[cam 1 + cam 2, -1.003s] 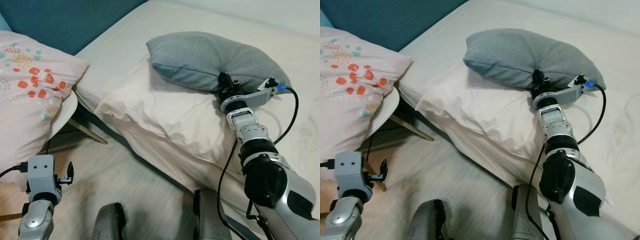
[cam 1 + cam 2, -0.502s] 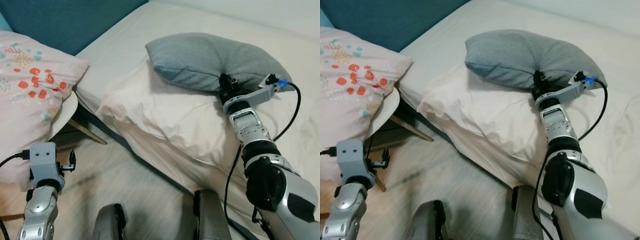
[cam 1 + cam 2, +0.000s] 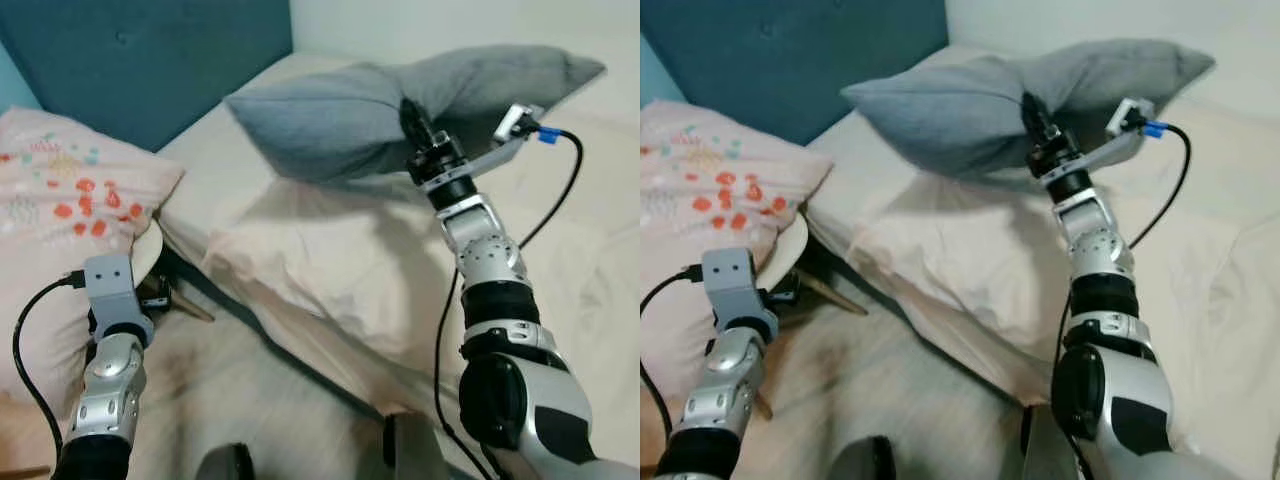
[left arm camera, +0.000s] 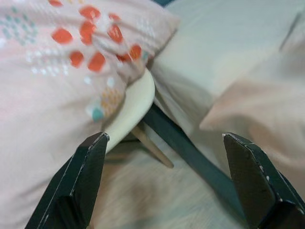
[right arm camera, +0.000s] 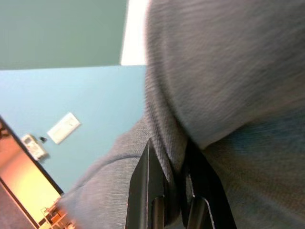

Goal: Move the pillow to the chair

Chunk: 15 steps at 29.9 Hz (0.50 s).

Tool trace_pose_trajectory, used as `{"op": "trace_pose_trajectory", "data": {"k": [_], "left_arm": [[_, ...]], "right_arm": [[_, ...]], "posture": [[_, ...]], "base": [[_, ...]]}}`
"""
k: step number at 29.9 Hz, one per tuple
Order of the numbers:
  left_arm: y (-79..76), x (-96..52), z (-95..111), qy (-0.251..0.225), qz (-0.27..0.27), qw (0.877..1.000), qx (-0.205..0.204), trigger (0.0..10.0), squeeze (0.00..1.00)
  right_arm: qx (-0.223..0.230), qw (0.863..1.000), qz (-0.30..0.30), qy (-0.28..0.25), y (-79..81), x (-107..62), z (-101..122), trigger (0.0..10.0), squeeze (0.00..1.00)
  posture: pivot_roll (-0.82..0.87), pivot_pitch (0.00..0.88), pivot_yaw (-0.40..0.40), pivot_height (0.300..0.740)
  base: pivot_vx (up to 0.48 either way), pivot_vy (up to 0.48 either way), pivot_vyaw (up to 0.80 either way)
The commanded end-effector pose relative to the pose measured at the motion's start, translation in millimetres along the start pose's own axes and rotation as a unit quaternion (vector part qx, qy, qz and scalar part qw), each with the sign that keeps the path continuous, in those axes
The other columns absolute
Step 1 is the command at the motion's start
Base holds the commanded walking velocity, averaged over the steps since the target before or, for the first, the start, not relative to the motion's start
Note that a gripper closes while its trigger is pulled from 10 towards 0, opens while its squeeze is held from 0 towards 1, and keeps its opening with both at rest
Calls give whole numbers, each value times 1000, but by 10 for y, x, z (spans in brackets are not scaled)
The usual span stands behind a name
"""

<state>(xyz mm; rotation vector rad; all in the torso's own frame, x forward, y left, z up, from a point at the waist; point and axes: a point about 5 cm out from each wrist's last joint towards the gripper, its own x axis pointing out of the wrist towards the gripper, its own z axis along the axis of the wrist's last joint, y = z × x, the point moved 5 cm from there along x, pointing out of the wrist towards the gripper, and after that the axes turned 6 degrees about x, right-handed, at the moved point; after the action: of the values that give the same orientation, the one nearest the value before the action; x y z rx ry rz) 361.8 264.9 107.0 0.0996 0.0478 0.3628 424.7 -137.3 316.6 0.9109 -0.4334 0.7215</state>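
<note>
Bedroom with a teal headboard [image 3: 150,60] and a cream-sheeted bed [image 3: 250,120] below.

Grey pillow [image 3: 320,120] up in the air above the bed, pinched at its middle by the right gripper [image 3: 415,125], the two ends drooping to either side. Black fingers [image 5: 147,191] nearly together in the right wrist view, with a ridge of knit fabric squeezed between them. Evidently soft and light: sags around the pinch, folds instead of holding shape. Probably not slippery, given the coarse weave, but a small bite of cloth could creep out during a swing (a deeper fold, or a seam edge, would likely hold better). No fragility to worry about.

Under it, a large white pillow [image 3: 330,260] lying on the bed near the edge.

Further out to the left, a white chair [image 4: 136,102] beside the bed, its seat rim and a wooden leg showing, with a floral pillow [image 3: 60,210] already resting on it.

Left gripper [image 4: 174,176] low near the chair, jaws spread wide, holding nothing.
</note>
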Motion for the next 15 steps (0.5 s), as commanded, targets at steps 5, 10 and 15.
{"op": "trace_pose_trajectory", "data": {"k": [5, 10, 15], "left_arm": [[-39, -23, -148, 24, 3, 1000, -12, 10000, 0], [-124, -59, -379, 67, 8, 998, -16, 10000, 0], [-207, -107, -491, 81, 0, 997, -9, 10000, 0]], "right_arm": [[-8, 995, 96, -24, 427, 138, 145, 0, 0], [-1, 996, 72, 48, 311, 60, -301, 0, 0], [-17, 994, 14, 109, 64, -141, -683, 0, 0]], "posture": [[-76, 1, 39, 631], [-80, 0, 9, 656], [-79, 0, 2, 671]], "base": [[0, 0, 0], [-236, 0, 0], [-288, 0, 0]]}}
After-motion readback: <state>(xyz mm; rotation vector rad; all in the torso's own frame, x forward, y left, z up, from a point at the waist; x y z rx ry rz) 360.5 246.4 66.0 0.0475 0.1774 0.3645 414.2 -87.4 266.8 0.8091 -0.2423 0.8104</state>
